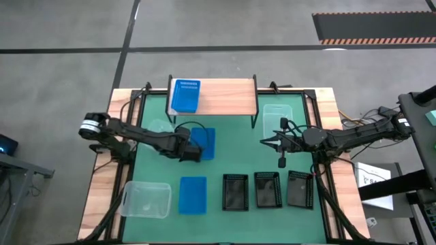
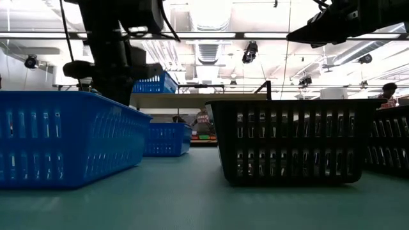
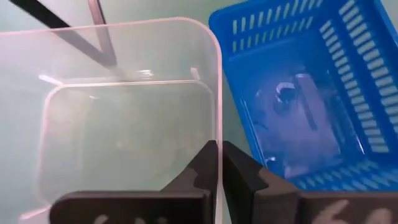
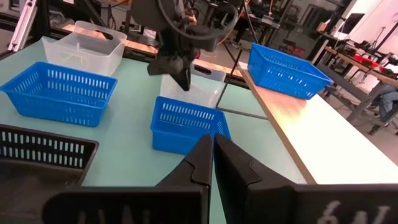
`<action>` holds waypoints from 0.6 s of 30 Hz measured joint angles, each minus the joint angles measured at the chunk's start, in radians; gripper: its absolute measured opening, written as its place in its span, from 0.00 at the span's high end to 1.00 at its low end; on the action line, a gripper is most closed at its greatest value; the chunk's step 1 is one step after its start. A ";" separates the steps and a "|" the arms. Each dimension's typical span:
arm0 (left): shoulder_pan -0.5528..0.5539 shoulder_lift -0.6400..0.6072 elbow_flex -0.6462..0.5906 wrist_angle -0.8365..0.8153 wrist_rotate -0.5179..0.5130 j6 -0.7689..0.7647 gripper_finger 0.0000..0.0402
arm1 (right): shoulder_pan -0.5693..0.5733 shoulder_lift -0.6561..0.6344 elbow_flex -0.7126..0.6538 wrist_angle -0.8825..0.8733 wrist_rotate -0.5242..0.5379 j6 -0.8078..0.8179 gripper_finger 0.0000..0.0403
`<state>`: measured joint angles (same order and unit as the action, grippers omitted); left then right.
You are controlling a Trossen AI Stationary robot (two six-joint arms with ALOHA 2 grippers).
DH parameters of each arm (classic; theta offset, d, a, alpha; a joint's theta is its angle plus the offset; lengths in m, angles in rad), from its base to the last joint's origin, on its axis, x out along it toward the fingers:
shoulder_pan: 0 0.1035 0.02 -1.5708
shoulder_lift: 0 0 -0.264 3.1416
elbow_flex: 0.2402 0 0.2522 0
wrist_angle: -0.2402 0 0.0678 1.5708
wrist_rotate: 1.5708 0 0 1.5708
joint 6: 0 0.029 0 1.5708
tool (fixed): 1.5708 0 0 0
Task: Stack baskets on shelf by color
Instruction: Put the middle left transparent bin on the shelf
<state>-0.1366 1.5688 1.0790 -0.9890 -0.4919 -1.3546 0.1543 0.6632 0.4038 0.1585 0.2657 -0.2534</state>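
The shelf (image 1: 225,95) stands at the upper middle of the high view, at the far edge of the green bench (image 1: 238,153), and one blue basket (image 1: 184,96) sits on its left end.

Just below the shelf, left of centre, the left gripper (image 1: 182,144) has its jaws clamped on the rim of a clear basket (image 1: 163,131). The left wrist view shows the two dark fingers (image 3: 200,171) pressed together over the thin wall of that clear basket (image 3: 124,112). A second blue basket (image 1: 204,143) lies right beside it on the bench, touching or nearly so.

Along the lower edge of the high view stand, from left to right, another clear basket (image 1: 146,199), a third blue basket (image 1: 193,194) and three black baskets (image 1: 235,191) (image 1: 268,188) (image 1: 300,188) side by side.

A third clear basket (image 1: 276,120) sits to the right of the shelf, in the upper right part of the bench. The right gripper (image 1: 267,141) hangs just below it, right of centre, holding nothing. In the right wrist view its fingers (image 4: 198,165) stand almost together, with only a narrow slit between them.

In the low view a blue basket (image 2: 64,137) fills the left foreground and a black one (image 2: 291,140) the right.
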 joint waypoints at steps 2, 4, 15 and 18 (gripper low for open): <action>-0.015 -0.005 0.033 -0.060 0.019 0.000 1.00 | 0.000 0.000 0.000 -0.006 0.000 0.005 0.98; -0.029 -0.010 0.076 -0.142 0.045 0.000 1.00 | 0.000 0.000 0.000 -0.012 0.005 0.010 0.98; -0.114 -0.012 0.412 -0.417 0.250 0.234 1.00 | 0.000 0.000 0.000 -0.027 0.026 0.026 0.98; -0.138 -0.012 0.511 -0.413 0.353 0.318 1.00 | 0.000 0.000 0.000 -0.027 0.026 0.026 0.98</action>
<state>-0.2741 1.5570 1.5900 -1.4025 -0.1392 -1.0366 0.1543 0.6634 0.4038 0.1310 0.2918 -0.2269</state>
